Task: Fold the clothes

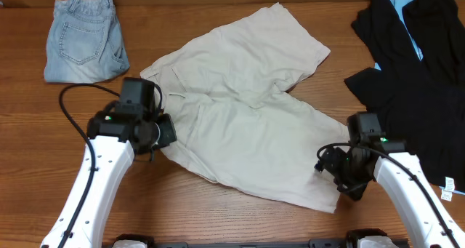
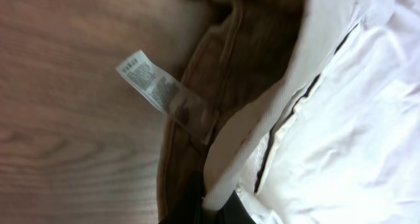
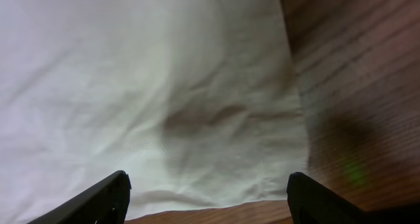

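The beige shorts (image 1: 247,124) lie spread flat in the middle of the table, legs pointing right. My left gripper (image 1: 161,132) sits at the waistband on the left side and is shut on the waistband edge (image 2: 262,125); the small white tag (image 2: 154,86) hangs beside it over the wood. My right gripper (image 1: 336,172) is open just above the hem of the near leg (image 3: 197,119), at its lower right corner, fingers wide apart and not holding cloth.
Folded light-blue denim shorts (image 1: 83,37) lie at the back left. Black garments with light-blue trim (image 1: 414,73) are heaped at the back right, close to my right arm. Bare wood table (image 1: 218,219) runs along the front.
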